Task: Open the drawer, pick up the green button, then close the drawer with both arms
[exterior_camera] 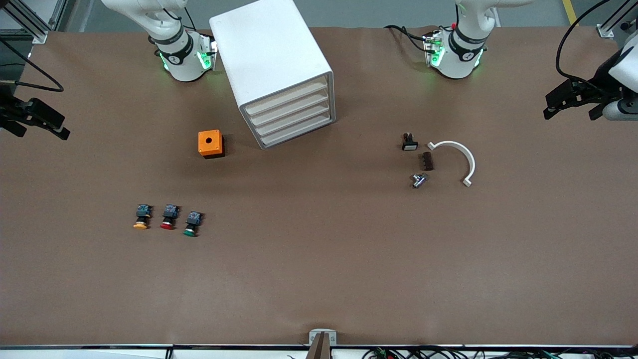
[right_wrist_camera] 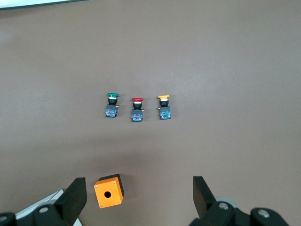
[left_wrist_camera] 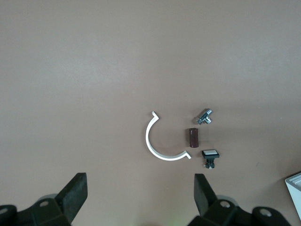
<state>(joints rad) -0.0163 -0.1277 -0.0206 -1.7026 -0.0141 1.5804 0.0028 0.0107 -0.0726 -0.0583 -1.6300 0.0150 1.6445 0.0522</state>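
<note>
- White drawer cabinet sits between the arm bases, every drawer pushed in
- Green button lies on the table at six o'clock of the orange box, beside the red button
- Left gripper hangs released above the white curved clip
- Right gripper hangs released above the orange box

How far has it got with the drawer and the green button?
All drawers of the white cabinet are shut. The green button lies on the table beside a red one. The left gripper and right gripper hang open, holding nothing. That fits either end of the job.
</note>
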